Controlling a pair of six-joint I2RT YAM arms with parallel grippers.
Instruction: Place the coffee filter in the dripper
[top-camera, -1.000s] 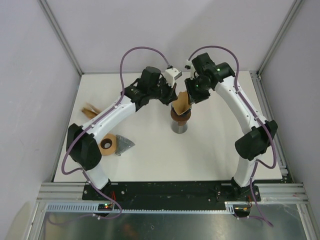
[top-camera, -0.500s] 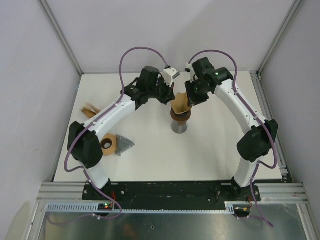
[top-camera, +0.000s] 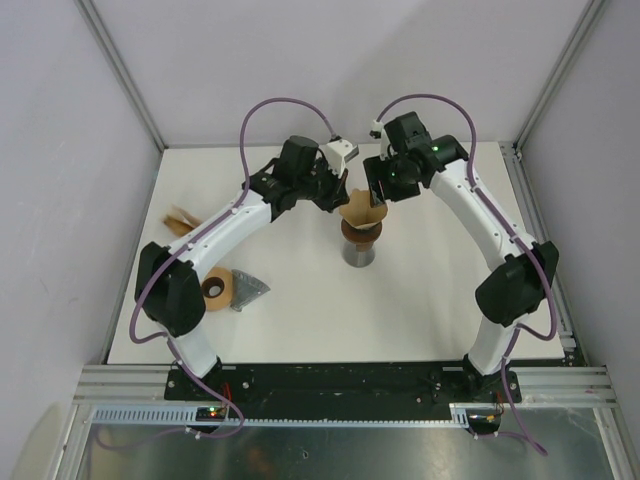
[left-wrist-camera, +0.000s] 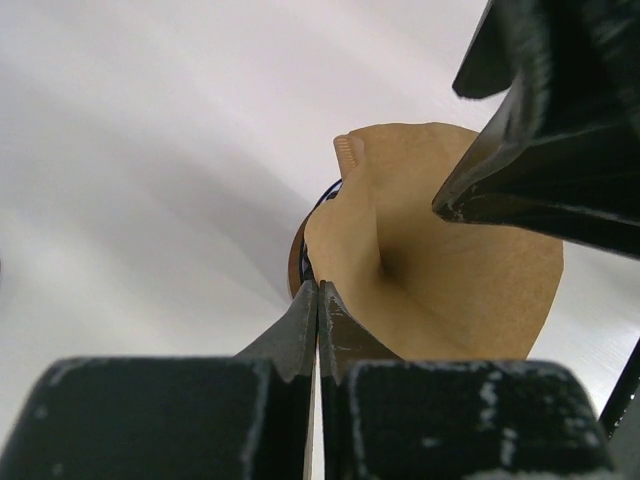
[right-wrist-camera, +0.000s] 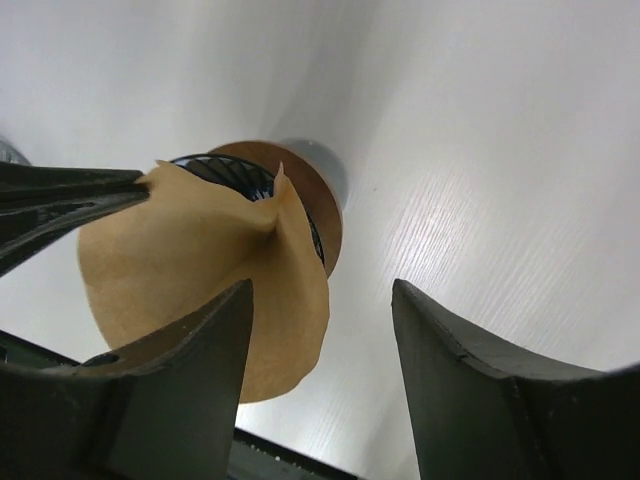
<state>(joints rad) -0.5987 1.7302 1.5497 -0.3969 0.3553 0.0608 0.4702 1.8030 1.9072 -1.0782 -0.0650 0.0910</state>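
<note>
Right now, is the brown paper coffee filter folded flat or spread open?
Spread open: the brown paper filter gapes as a cone over the round dripper.

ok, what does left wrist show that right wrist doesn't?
Only left wrist: the left gripper close up, jaws shut on the coffee filter at its rim. Only right wrist: the right gripper with jaws open, the dripper with its black ribs, and the grey base beneath it. Both: the brown filter flaring at the dripper's mouth, a finger of the other arm's gripper, and the white table.
</note>
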